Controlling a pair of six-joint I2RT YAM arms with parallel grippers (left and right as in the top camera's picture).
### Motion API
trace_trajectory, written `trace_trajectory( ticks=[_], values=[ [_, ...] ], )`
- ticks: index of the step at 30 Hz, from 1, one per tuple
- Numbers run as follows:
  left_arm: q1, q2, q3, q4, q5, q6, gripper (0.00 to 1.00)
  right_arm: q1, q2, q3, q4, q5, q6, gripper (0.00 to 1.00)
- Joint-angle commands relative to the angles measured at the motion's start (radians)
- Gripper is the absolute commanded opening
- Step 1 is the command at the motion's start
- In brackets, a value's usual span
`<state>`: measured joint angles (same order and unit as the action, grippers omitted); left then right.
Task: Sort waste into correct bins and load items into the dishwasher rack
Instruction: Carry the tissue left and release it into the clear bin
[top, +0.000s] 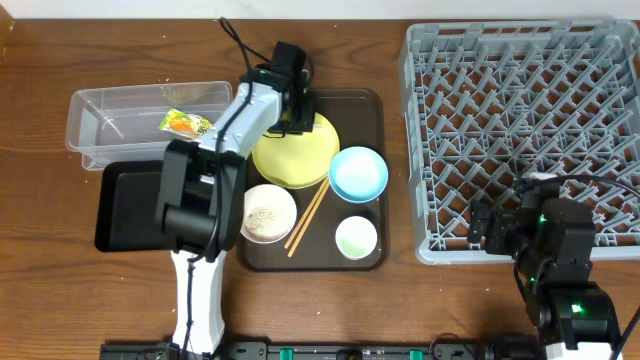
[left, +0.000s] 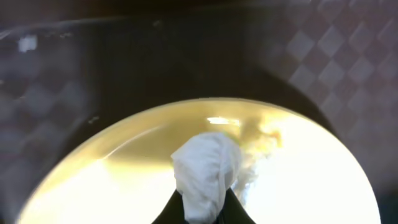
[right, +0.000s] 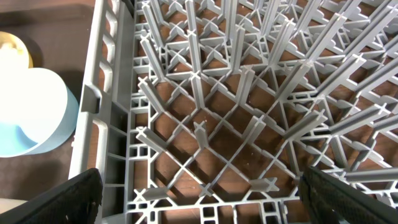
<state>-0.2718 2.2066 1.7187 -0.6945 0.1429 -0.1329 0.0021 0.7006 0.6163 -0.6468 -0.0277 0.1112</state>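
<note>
Grasps a crumpled white scrap (left: 205, 165) in left gripper (left: 202, 214), round yellow plate (left: 112, 180) beneath; holds right gripper (right: 199, 186) released above grey plastic rack (right: 199, 134).

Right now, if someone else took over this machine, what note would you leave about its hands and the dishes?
Hands: the left hand is shut on the crumpled white scrap over the yellow plate; the right hand is open, holding nothing, over the dishwasher rack, at its near left corner.
Done: the snack wrapper lies in the clear box. Nothing is racked.
Left: bin the scrap and the rice in the white bowl; then rack the plate, white bowl, light blue bowl, small white cup and chopsticks, all now on the brown tray.
</note>
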Motion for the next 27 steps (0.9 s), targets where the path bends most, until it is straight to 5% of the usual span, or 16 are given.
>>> trace_trajectory(
  ticks=[1,9,19,27],
  values=[
    [0.037,-0.140,0.006,-0.024,-0.014,0.002,0.08,0.005,0.000,0.019,0.000,-0.007,0.007,0.99],
    [0.176,-0.322,0.006,-0.167,-0.108,-0.002,0.08,0.005,0.000,0.019,0.000,-0.007,0.007,0.99],
    [0.366,-0.308,-0.008,-0.213,-0.110,-0.002,0.17,0.005,0.000,0.019,0.000,-0.007,0.007,0.99],
    [0.409,-0.288,-0.008,-0.226,-0.109,-0.002,0.46,0.005,0.000,0.019,0.000,-0.007,0.007,0.99]
  ],
)
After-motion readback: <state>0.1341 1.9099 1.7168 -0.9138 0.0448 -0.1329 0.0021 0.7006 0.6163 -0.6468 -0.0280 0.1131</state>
